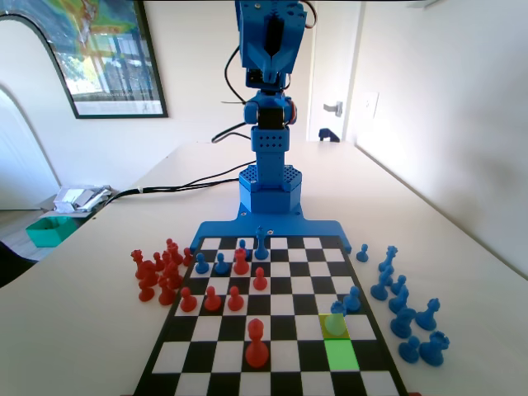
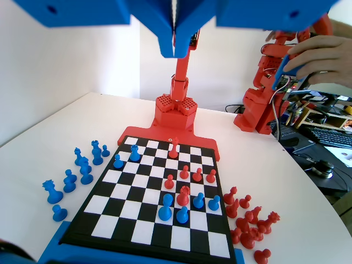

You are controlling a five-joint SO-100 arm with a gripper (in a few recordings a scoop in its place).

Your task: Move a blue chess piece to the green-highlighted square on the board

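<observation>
Distance is what counts: the gripper (image 2: 175,52) hangs high over the arm's end of the board (image 1: 177,356) with jaws pressed together, empty — the blue chess piece (image 1: 334,323) stands near the opposite end, beside the right edge in the fixed view, one square short of the green-highlighted square (image 1: 341,355).

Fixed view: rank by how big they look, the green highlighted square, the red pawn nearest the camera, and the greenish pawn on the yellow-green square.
1. red pawn, though nearness inflates it
2. green-highlighted square
3. greenish pawn
</observation>
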